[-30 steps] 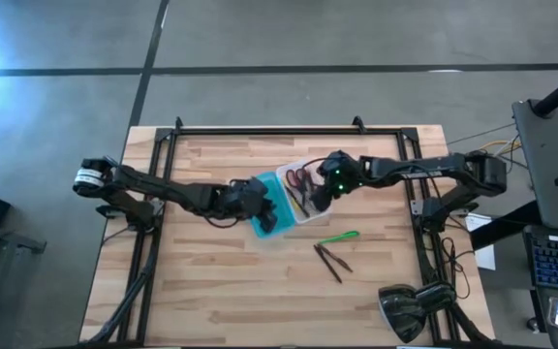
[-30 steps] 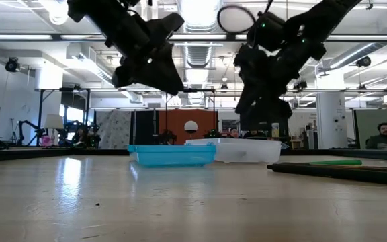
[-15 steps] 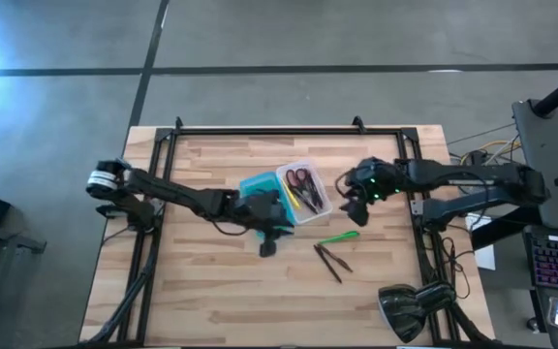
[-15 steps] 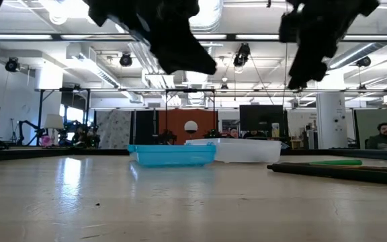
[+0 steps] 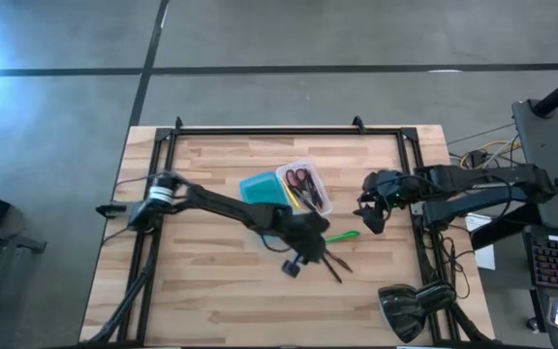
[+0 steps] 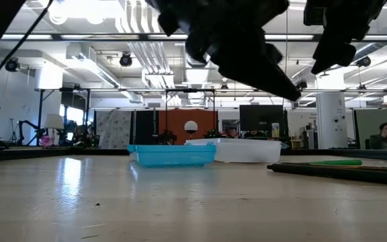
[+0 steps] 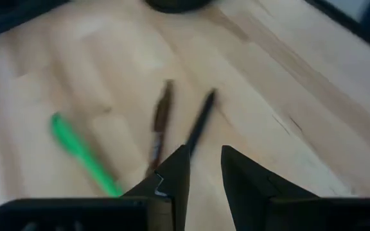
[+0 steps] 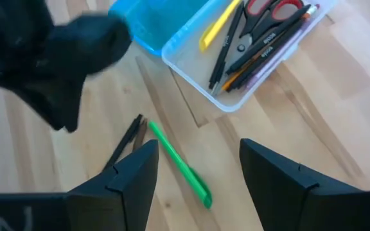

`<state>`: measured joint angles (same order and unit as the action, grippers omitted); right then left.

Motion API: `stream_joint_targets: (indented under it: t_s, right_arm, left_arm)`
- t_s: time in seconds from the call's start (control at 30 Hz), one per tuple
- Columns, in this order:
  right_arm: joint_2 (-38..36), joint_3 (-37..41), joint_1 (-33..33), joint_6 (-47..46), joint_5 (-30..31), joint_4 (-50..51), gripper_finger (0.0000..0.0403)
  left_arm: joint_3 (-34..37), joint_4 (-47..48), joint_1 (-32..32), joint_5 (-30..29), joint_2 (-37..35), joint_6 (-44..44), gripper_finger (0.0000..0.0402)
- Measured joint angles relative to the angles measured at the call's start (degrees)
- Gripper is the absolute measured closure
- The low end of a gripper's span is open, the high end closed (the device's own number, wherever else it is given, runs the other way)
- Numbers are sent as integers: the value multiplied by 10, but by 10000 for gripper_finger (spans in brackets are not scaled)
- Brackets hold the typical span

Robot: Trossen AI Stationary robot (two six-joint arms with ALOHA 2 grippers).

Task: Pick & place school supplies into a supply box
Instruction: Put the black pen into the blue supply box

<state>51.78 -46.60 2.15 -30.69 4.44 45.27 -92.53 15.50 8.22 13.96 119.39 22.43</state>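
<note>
Reaching across mid-tabletop, my left end effector [image 7: 203, 168] hovers slightly parted, empty, above two dark brown pencils [image 7: 182, 122]; right end effector [image 8: 198, 168] wide apart near the right edge.

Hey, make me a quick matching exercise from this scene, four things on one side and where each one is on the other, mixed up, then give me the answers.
Things:
1. red-handled scissors
2. green pen
3. left gripper
4. right gripper

Places:
A. lying on the bare table, beside the two dark pencils
B. above the table's right side, open and holding nothing
C. inside the clear tray half of the supply box
D. over the two dark pencils, fingers slightly apart

Pairs: 1-C, 2-A, 3-D, 4-B
</note>
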Motion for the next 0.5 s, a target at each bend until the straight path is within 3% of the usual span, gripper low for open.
stream_joint_targets:
  t_s: [0.1, 0.5]
  right_arm:
    - [-4, 0, 1, 2, 3, 3, 195]
    - [-8, 6, 3, 11, 3, 18, 195]
  left_arm:
    - [-44, 53, 6, 7, 35, 61, 328]
    - [-111, 48, 6, -1, 102, 160, 328]
